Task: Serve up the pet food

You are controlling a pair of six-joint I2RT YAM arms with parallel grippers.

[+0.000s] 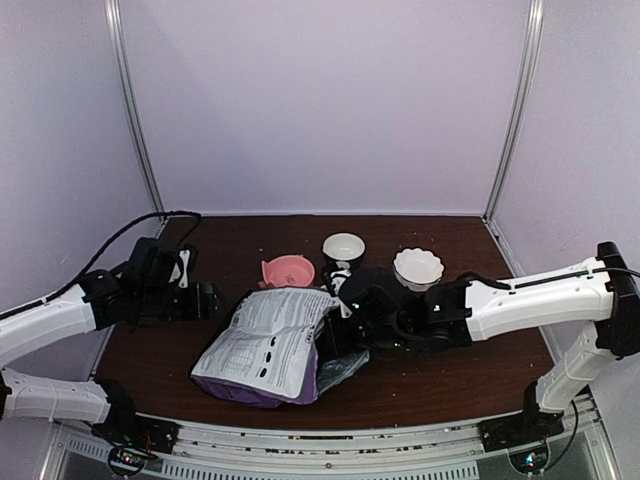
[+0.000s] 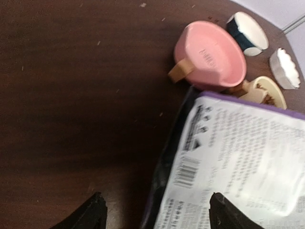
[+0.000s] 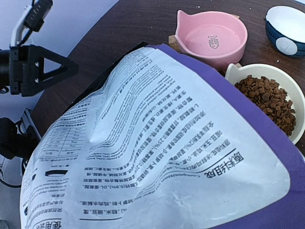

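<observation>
The pet food (image 3: 267, 98), reddish-brown kibble, lies in a cream bowl (image 3: 290, 90) next to the bag's top; that bowl also shows in the left wrist view (image 2: 272, 87). The purple-and-white food bag (image 1: 268, 345) lies across the table's front middle. My right gripper (image 1: 345, 315) is at the bag's upper right edge. In the right wrist view the bag (image 3: 157, 152) covers its fingers. My left gripper (image 1: 207, 300) is open and empty just left of the bag. In its own view (image 2: 157, 212) the bag's edge (image 2: 228, 157) lies between the jaws.
A pink bowl (image 1: 288, 270) is empty behind the bag. A dark bowl with a white inside (image 1: 343, 247) and a white scalloped bowl (image 1: 418, 268) stand further back. Crumbs dot the brown table (image 1: 180, 370). Walls close in the back and sides.
</observation>
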